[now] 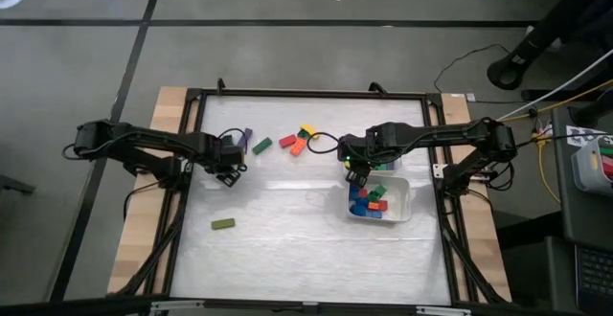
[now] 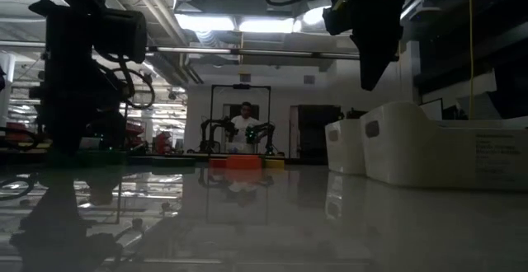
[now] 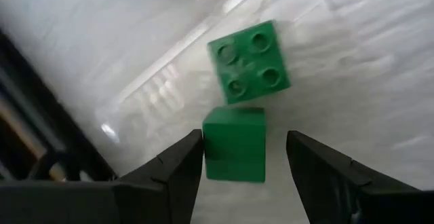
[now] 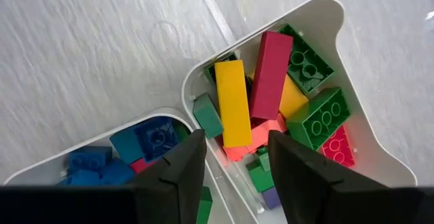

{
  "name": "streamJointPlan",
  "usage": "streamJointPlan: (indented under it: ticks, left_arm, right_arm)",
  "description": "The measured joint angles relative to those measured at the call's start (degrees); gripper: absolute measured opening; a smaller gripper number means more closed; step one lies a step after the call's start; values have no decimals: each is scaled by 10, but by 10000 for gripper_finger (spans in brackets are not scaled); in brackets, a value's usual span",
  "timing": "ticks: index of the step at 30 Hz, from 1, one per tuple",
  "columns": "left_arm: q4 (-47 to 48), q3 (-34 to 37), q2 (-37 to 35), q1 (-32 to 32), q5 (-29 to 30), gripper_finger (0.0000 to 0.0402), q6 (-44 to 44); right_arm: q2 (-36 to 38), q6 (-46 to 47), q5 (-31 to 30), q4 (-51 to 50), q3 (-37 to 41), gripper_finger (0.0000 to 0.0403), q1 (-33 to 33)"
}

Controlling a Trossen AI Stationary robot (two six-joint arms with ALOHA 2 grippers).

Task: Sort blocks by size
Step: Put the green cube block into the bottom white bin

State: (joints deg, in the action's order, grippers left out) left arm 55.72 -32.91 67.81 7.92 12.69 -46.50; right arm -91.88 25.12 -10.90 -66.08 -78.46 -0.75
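Two pincers were at work on your desk (image 1: pixel 287 249). Your left pincer (image 3: pixel 244 156) had its fingers apart, straddling a small green cube (image 3: pixel 234 144) without touching it on either side. A second green cube (image 3: pixel 249 61), studs up and turned a little, lay just beyond the first and seemed to touch its far edge. From above, this pincer (image 1: pixel 230 161) sat at the desk's left side, with a purple block (image 1: pixel 246 136) and a green bar (image 1: pixel 261 146) just beside it.

Your right pincer (image 4: pixel 236 163) also had its fingers apart and held nothing. It hung over the spot where two white trays met. One tray (image 4: pixel 352 136) under it held longer pieces: a yellow bar (image 4: pixel 232 102), a red bar (image 4: pixel 270 73) and green studded bricks (image 4: pixel 320 115) among them. The other tray (image 4: pixel 102 132) held blue blocks (image 4: pixel 146 141) and a little red. From above, this pincer (image 1: pixel 357 172) was right of the desk's centre, over the near tray (image 1: pixel 402 206).

Some loose blocks lay well apart from both pincers. A red one (image 1: pixel 287 141), an orange one (image 1: pixel 300 146) and a yellow one (image 1: pixel 307 131) were clustered near the far middle. A lone green bar (image 1: pixel 223 224) lay nearer the front left. In the level view a person (image 2: pixel 244 122) showed far back in the room.
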Motion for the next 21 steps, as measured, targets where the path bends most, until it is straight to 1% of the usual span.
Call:
streamJointPlan:
  ticks: [3,8,11,13,16,21]
  left_arm:
    - [-10,0,16,1,0,198,14]
    - [-9,0,45,1,0,195,4]
    - [-9,0,60,1,0,175,5]
    - [-9,0,63,1,0,153,5]
    - [-9,-2,60,-1,-11,117,16]
    - [-31,-21,49,-1,-63,115,19]
  right_arm:
    - [0,0,0,0,0,161,0]
    - [0,0,0,-6,0,161,0]
    - [0,0,0,-15,0,161,0]
    - [0,-4,0,-23,0,161,0]
    - [0,-49,1,-51,0,161,1]
    - [3,-84,0,-107,0,161,1]
